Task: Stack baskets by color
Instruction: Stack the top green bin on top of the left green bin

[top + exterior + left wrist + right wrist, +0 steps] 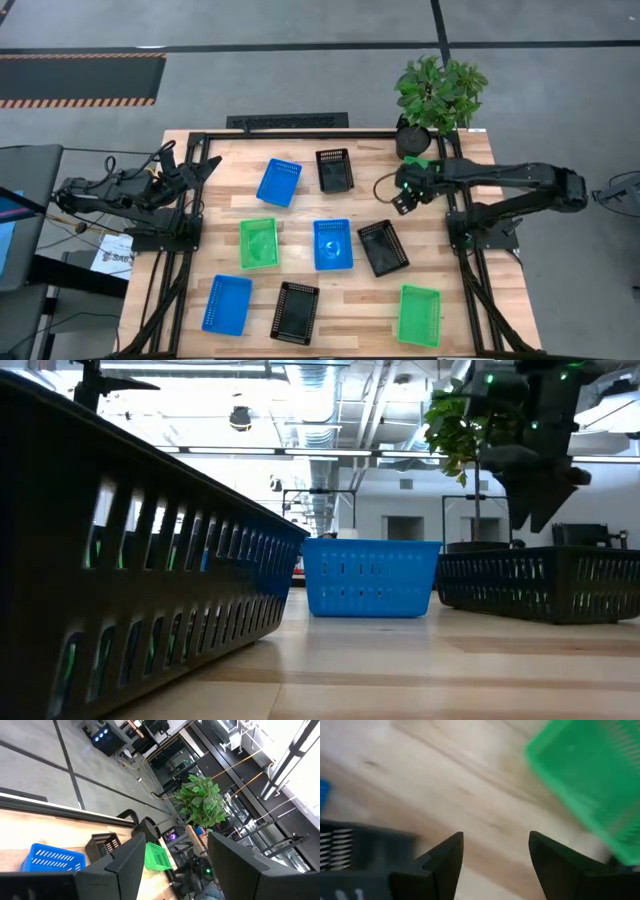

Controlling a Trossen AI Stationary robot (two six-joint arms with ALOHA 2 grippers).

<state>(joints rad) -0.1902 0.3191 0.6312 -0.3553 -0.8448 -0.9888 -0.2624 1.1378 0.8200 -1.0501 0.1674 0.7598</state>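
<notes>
Several baskets rest on their bottoms on the wooden table [470,300]: blue ones [279,182] [332,245] [227,304], black ones [335,170] [383,247] [295,312], green ones [259,243] [419,315]. Another green basket [157,856] sits at the far right, mostly hidden under my right arm in the high view. My right gripper [403,198] [495,840] hangs open above bare wood between that green basket [590,785] and a black one [355,852]. At the left edge my left gripper [205,168] [176,837] is open, raised and holding nothing.
A potted plant [438,95] stands at the far right corner, just behind my right arm. Black frame rails [190,250] run along both table sides. Bare wood lies between the baskets. In the low view a black basket [130,590] fills the near left.
</notes>
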